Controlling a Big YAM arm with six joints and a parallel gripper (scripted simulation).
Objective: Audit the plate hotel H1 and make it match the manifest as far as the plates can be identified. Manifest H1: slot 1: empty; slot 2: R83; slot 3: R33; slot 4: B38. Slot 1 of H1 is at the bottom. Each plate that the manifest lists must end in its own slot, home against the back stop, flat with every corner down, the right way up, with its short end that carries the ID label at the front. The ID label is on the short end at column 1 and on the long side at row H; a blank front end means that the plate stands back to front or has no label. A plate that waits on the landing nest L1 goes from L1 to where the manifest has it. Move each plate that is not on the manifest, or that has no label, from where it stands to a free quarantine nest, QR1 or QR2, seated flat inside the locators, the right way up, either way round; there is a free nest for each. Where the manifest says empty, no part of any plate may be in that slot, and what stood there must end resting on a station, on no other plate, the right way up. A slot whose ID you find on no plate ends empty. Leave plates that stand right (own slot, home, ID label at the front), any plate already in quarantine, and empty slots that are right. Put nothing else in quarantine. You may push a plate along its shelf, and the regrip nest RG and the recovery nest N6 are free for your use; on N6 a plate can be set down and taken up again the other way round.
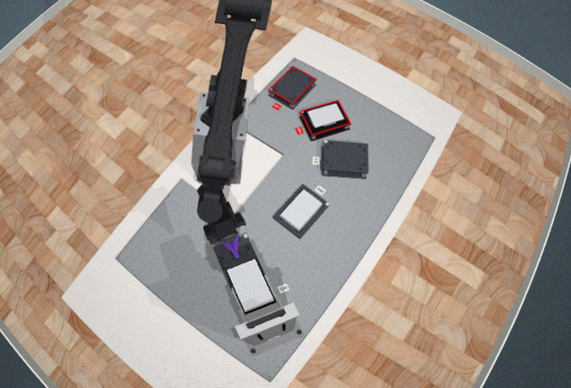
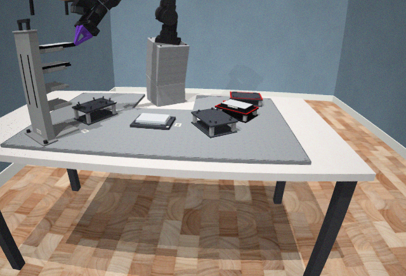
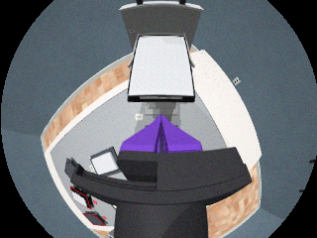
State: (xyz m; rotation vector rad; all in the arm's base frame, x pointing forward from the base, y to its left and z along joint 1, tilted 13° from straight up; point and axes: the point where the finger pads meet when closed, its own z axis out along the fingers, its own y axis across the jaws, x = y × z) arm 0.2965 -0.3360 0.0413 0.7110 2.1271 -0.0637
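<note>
The plate hotel H1 [image 2: 32,79] stands at the table's left end. A white-topped plate [image 2: 55,46] lies in its top slot and sticks out toward the front; it also shows from above [image 1: 250,284] and in the wrist view [image 3: 161,67]. A second plate [image 2: 55,65] sits in the slot below. The two lower shelves look empty. My gripper [image 2: 79,39] has purple fingers, shut and empty, with the tips at the front end of the top plate. It also shows in the top view [image 1: 232,250] and the wrist view [image 3: 160,134].
A white plate [image 1: 301,210] lies on a low nest mid-mat. A raised dark nest [image 1: 344,158] is bare. One red-edged quarantine nest [image 1: 325,118] holds a white plate, the other [image 1: 292,86] is bare. Another raised nest [image 2: 94,109] stands by the hotel. The arm's pedestal [image 2: 167,70] stands behind.
</note>
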